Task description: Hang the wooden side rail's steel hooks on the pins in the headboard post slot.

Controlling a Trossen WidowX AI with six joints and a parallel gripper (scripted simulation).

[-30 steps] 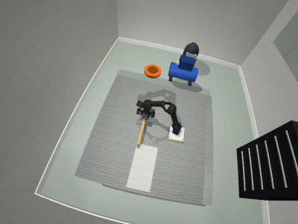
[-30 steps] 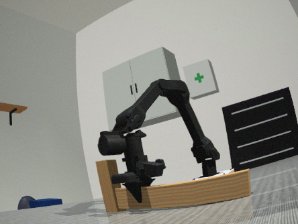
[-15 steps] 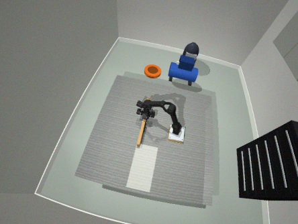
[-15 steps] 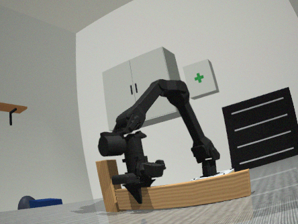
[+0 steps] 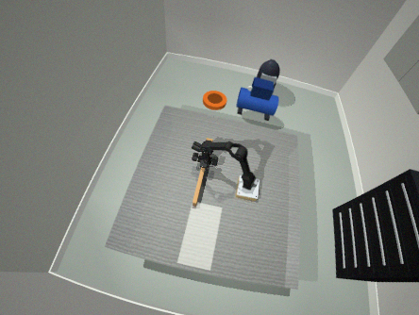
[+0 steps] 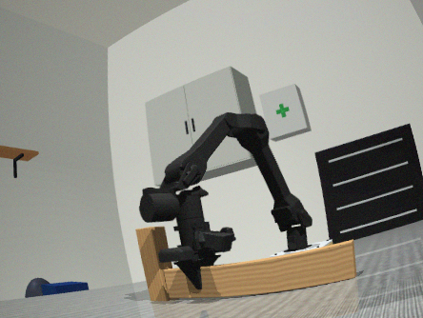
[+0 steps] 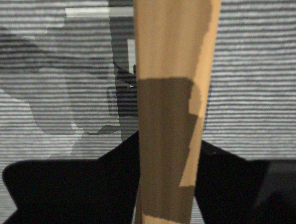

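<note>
The wooden side rail (image 5: pixel 199 186) (image 6: pixel 281 276) (image 7: pixel 170 55) lies along the table with one end against or very close to the headboard post (image 6: pixel 151 262). The upright post also shows in the top view (image 5: pixel 209 140), mostly behind the arm. My gripper (image 6: pixel 197 281) (image 7: pixel 160 133) is shut on the rail near its post end, one finger on each side. The rail's far end is low, at the table surface. The steel hooks, the pins and the post's slot are hidden, so whether the hooks sit on the pins cannot be seen.
The arm's white base plate (image 5: pixel 255 192) stands to the right of the rail. A pale rectangle (image 5: pixel 200 236) lies on the table beyond the rail's far end. An orange ring (image 5: pixel 207 104) and a blue object (image 5: pixel 257 101) are beyond the table. A black drawer unit (image 6: pixel 372 186) stands behind.
</note>
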